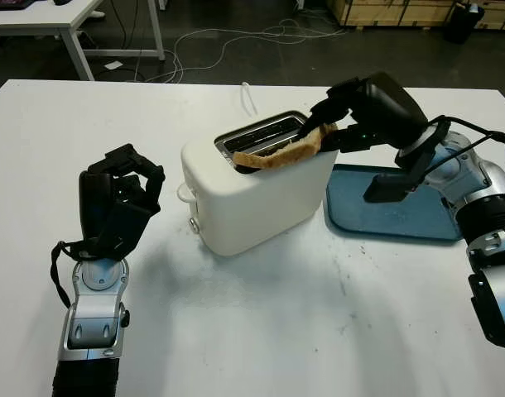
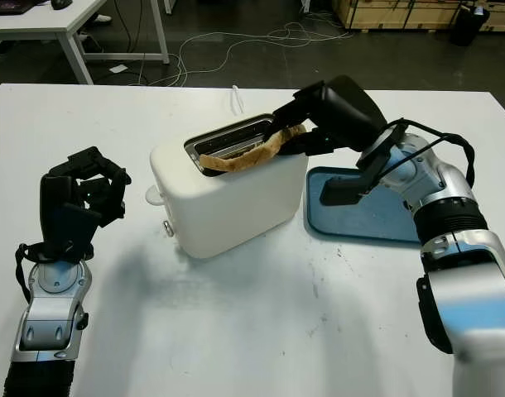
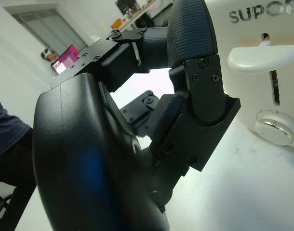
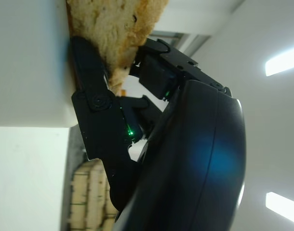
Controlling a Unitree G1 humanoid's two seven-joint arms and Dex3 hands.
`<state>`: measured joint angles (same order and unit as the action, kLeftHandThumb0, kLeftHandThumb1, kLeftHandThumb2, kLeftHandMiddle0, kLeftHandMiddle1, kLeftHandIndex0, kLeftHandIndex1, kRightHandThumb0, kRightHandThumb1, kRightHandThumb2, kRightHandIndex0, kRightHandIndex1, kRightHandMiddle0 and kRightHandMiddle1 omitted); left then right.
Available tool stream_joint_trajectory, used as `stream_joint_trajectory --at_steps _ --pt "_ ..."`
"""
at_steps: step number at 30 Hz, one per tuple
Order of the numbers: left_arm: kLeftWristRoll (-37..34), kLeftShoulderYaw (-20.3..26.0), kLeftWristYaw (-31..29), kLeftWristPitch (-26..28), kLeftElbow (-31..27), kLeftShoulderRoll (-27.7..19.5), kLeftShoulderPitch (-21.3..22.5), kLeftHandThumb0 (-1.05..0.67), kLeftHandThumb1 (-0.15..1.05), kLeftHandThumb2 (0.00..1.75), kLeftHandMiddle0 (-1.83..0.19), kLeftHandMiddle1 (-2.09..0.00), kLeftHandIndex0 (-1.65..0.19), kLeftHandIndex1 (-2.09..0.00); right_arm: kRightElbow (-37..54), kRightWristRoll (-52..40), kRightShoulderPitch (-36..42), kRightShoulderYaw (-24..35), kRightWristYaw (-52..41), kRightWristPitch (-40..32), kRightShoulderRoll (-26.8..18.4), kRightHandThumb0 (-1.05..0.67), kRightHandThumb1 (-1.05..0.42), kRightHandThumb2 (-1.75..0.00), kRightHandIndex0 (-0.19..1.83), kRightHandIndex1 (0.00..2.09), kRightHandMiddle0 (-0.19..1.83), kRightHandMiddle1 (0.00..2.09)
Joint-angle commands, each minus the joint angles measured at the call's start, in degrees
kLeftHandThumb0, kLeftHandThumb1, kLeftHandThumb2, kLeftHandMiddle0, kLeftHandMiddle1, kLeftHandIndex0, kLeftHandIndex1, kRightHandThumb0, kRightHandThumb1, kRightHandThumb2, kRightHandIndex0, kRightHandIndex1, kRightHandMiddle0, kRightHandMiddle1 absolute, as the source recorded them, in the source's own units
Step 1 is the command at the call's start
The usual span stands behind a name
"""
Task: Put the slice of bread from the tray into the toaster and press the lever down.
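White table [image 1: 319, 331] carries a cream toaster [image 1: 261, 194]; browned, rough-edged bread slice [image 1: 277, 155], between the right hand's closing fingers, lies slantwise over the slot. Left hand [image 1: 120, 203] curled, empty.

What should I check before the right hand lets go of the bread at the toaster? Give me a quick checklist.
1. Grip: right hand is still closing on the slice of bread. Not ok yet.
2. Bread in slot: the slice lies tilted across the top of the toaster, one end dipping into a slot, the rest above the rim. Not ok.
3. Lever: the white lever is up, unpressed. Ok for now.
4. Left hand: fingers curled, holding nothing, beside the toaster's lever end, apart from it. Ok.
5. Tray: blue tray beside the toaster, no bread on its visible part. Ok.
6. Slot depth free: cannot tell.
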<state>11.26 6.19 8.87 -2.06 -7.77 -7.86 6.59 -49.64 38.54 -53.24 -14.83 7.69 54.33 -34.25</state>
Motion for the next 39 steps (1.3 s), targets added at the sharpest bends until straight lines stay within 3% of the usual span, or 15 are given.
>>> stream_joint_trajectory --at_steps 1,6,9,13,23,30,39 --pt "-0.3 0.1 0.1 -0.4 -0.3 0.2 0.1 -0.80 0.64 0.83 -1.32 -1.50 -1.07 -1.50 1.6 2.5 0.2 -1.1 2.0 -1.8 -1.3 -0.50 -0.92 -0.36 1.17 1.74 0.89 1.73" --pt "-0.3 0.2 0.2 -0.2 -0.4 0.3 0.0 -0.79 0.63 0.84 -1.32 -1.50 -1.06 -1.50 2.8 6.0 -1.0 -2.7 4.8 -2.9 -2.4 -0.41 -0.92 -0.35 1.14 1.75 0.84 1.73" --pt "-0.2 0.1 0.0 0.0 -0.6 0.2 -0.1 -0.80 0.63 0.84 -1.32 -1.51 -1.07 -1.51 2.7 6.8 -2.3 -3.1 5.1 -3.6 -2.8 -0.38 -0.92 -0.29 1.13 1.75 0.90 1.56" --pt "0.0 0.0 0.3 -0.2 -0.5 0.3 -0.2 -0.79 0.63 0.85 -1.32 -1.51 -1.06 -1.51 1.4 6.1 -4.8 -3.7 2.6 -4.7 -3.4 -0.38 -0.92 -0.29 1.11 1.75 0.85 1.72" --pt "-0.5 0.1 0.1 -0.8 0.0 0.3 -0.1 -0.79 0.62 0.87 -1.32 -1.51 -1.06 -1.51 -1.9 7.7 -10.5 -6.4 2.7 -3.3 -4.1 -0.41 -0.92 -0.22 1.10 1.75 0.89 1.64" --pt "-0.3 0.0 0.2 -0.4 -0.2 0.4 -0.1 -0.79 0.61 0.87 -1.33 -1.50 -1.08 -1.50 -3.2 9.0 -14.9 -9.8 -0.4 -2.7 -4.4 -0.46 -0.92 -0.35 1.09 1.75 0.82 1.74" --pt "0.0 -0.1 0.4 -0.4 -0.3 0.4 -0.2 -0.80 0.63 0.86 -1.33 -1.51 -1.07 -1.52 -1.9 11.5 -17.7 -13.8 -2.1 -1.0 -3.7 -0.47 -0.92 -0.33 1.11 1.75 0.83 1.75"
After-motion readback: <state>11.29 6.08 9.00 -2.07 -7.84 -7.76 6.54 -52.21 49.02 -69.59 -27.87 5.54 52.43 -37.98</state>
